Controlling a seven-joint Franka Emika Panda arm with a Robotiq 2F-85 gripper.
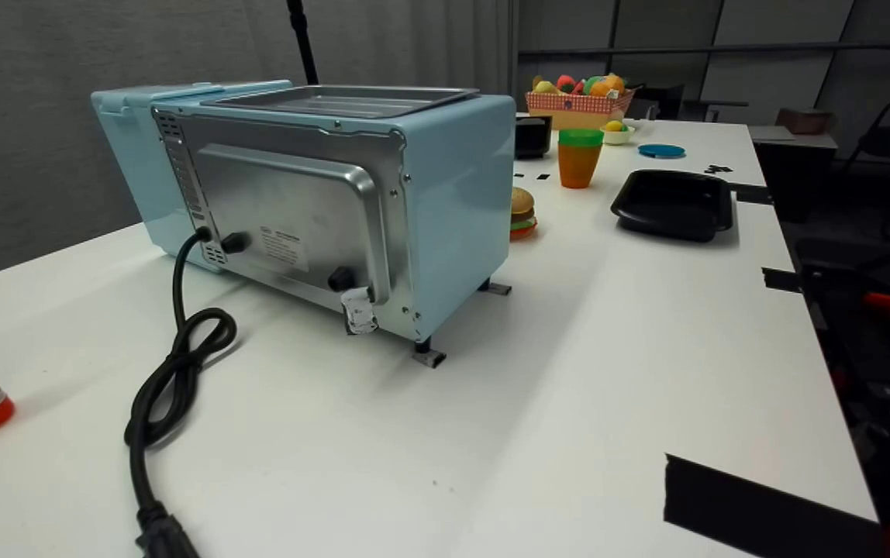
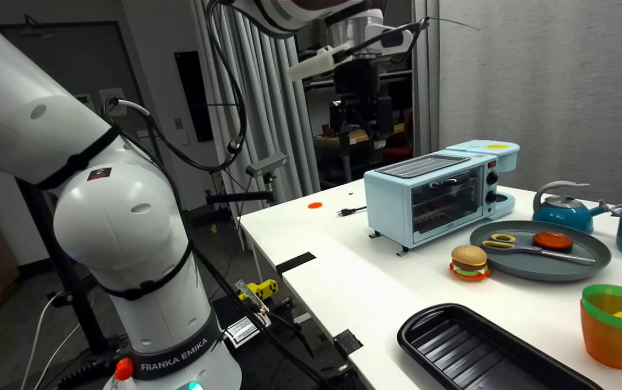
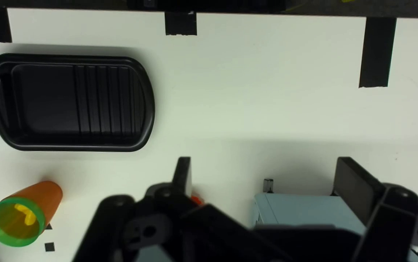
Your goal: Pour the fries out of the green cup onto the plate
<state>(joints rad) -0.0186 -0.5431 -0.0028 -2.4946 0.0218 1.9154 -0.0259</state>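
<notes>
The jaws gape wide, empty; yellow fries [image 3: 30,218] lie in the green cup [image 2: 617,340]: grasp and pour both remain.

Both ext. views share lt-blue boxy metal oven [image 1: 457,209] — back [image 1: 282,209] close, ctr-left; front [image 2: 446,197] farther, ctr-rt — wrist cam: straight down.

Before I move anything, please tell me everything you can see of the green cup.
The green cup is round, green at the top and orange below, narrowing toward its base, and looks like translucent plastic. Whether it is one piece or two nested cups, I cannot tell. It stands upright on the white table, mouth open, near the black tray but apart from it. Yellow fries lie inside. Only they and the table are seen touching it; the gripper is apart.
</notes>
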